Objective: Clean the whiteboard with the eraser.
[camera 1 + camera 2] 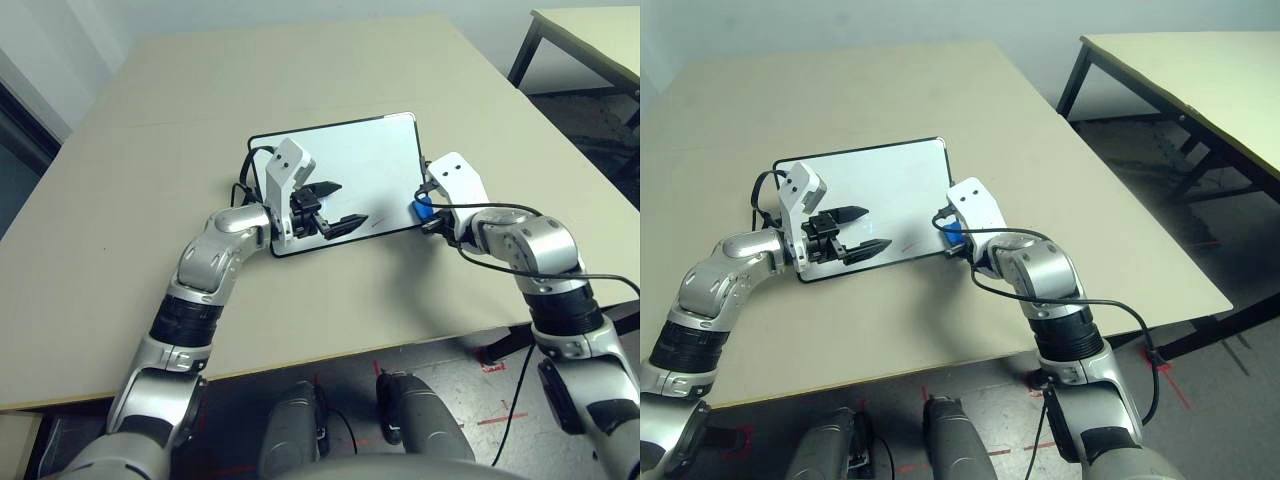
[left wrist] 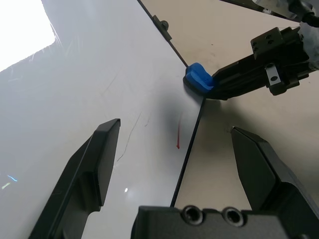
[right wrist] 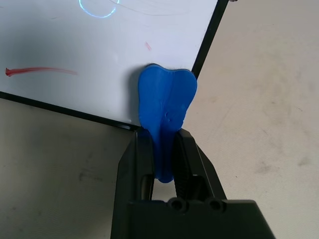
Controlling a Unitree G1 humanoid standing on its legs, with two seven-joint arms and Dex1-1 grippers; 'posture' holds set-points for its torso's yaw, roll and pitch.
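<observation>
Head cam: glossy white rectangular whiteboard with thin black frame and rounded corners [image 1: 345, 165] lies flat on the beige tabletop [image 1: 150, 200], roughly centred ahead of the robot. Left hand [image 1: 335, 205] is over the board's near-left part, fingers spread, nothing in them. Right hand [image 1: 428, 215] is at the board's near-right corner, clenched on the small bright blue eraser block [image 1: 421, 209]. A short red stroke [image 1: 377, 225] sits on the board near its front edge, beside the left hand's lower fingertip. A second beige table with dark legs [image 1: 1200, 70] stands well apart on the right.

Left wrist cam: left hand's two black fingers [image 2: 87, 169] are wide apart, one over the white surface, the other over bare tabletop past the board's edge; board frame runs between them. Faint thin scribbles plus a small red mark [image 2: 178, 137] are on the board near that edge. Blue eraser [image 2: 199, 79] is pressed at the board's edge, held in the right hand's black fingers [image 2: 259, 69]. A small black knob [image 2: 163, 25] sits on the frame further along.

Right wrist cam: right hand's fingers [image 3: 137, 159] pinch the eraser's [image 3: 167, 104] lower end; its rounded upper end rests on the white surface just inside the corner. A red line [image 3: 40, 71] lies on the board off to one side, apart from the eraser.
</observation>
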